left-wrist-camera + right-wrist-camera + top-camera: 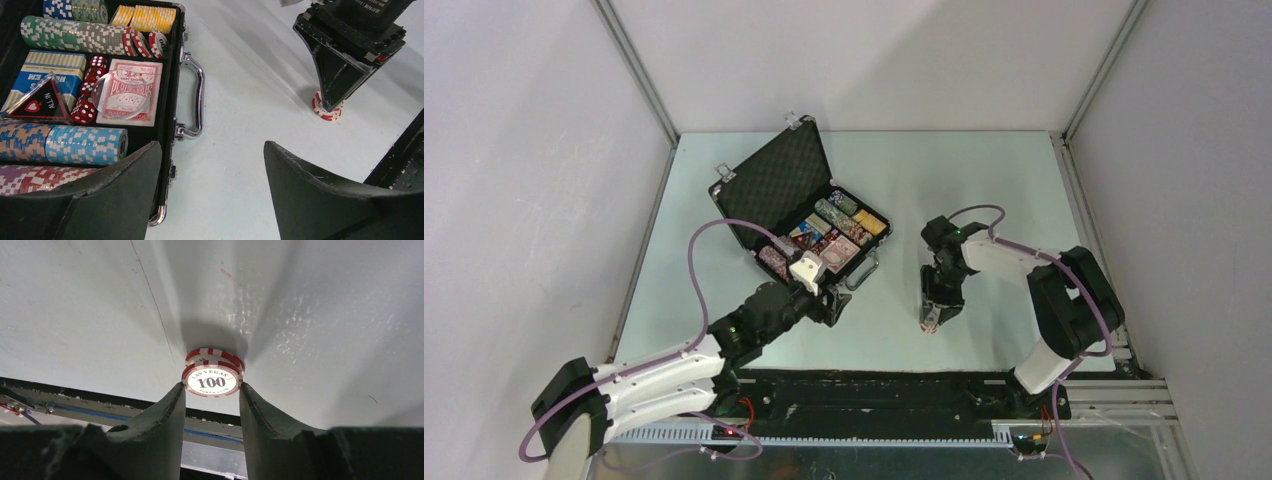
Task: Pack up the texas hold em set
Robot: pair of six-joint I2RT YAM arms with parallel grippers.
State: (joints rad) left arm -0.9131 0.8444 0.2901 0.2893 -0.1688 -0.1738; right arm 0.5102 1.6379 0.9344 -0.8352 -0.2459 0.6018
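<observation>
The open case [776, 178] is seen at upper centre-left of the top view. Red-white chips [212, 372] are clamped by the right gripper [211, 388] at centre-right; the left gripper [211, 146] is held spread beside the handle [198, 95].

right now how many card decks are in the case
2: a blue deck away from the handle, a red deck on the handle side, red dice between. Others may be hidden underneath.
</observation>
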